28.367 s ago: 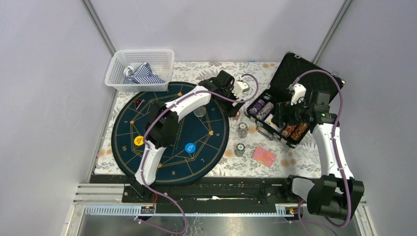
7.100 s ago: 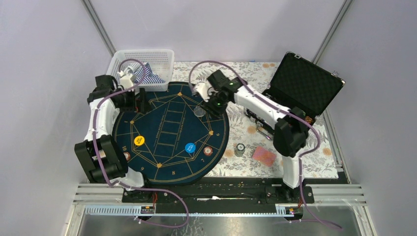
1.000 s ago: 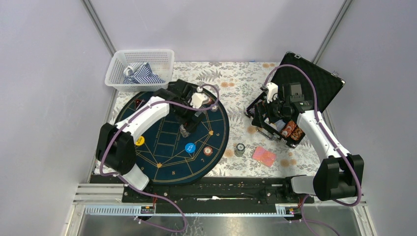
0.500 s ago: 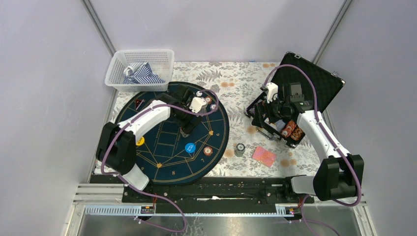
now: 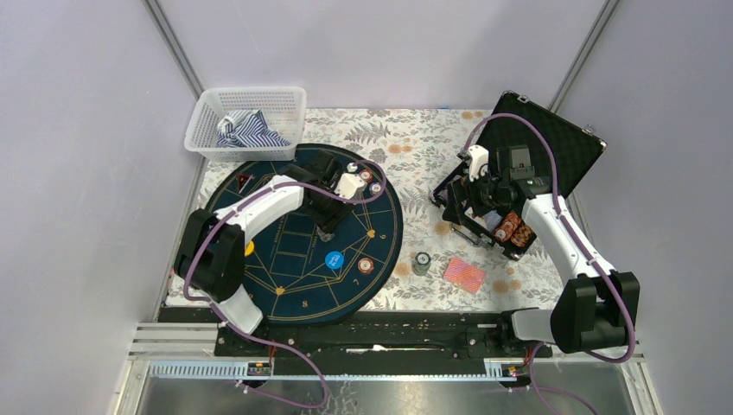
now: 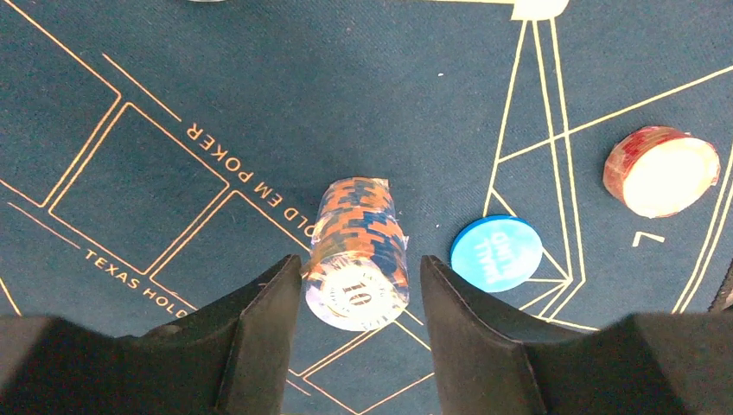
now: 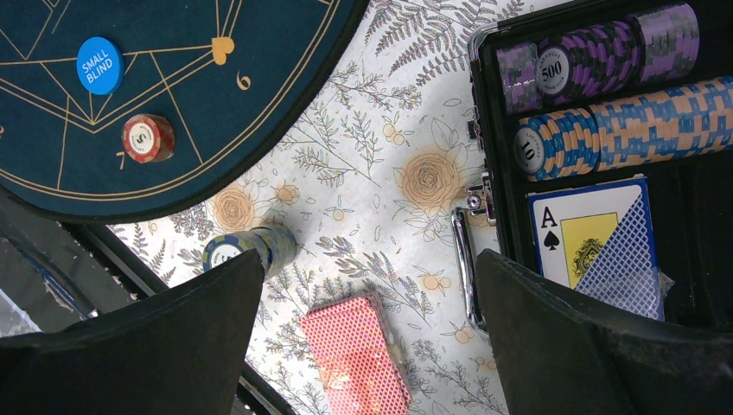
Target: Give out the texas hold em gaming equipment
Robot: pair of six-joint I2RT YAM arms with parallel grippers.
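Observation:
A wrapped stack of orange-and-blue poker chips (image 6: 356, 259) stands on the dark blue mat (image 6: 173, 104). My left gripper (image 6: 360, 285) straddles it, open; the left finger is almost at the stack and a gap shows on the right. From above, this gripper (image 5: 325, 230) hangs over the middle of the mat. My right gripper (image 7: 367, 268) is wide open and empty, above the tablecloth beside the case. The red-backed cards (image 7: 356, 354) lie below it. A blue disc (image 6: 496, 253) and a red chip stack (image 6: 661, 170) sit on the mat.
The open black case (image 7: 493, 104) holds purple chips (image 7: 596, 56), orange-blue chips (image 7: 640, 117) and a blue-backed deck (image 7: 596, 242). A grey chip stack (image 5: 421, 263) stands on the floral cloth. Two small stacks (image 5: 372, 180) sit at the mat's far edge. A white basket (image 5: 246, 121) stands at the back left.
My left gripper's jaws have narrowed around the orange-and-blue chip stack, and the left arm's elbow has shifted a little. The right arm has not moved.

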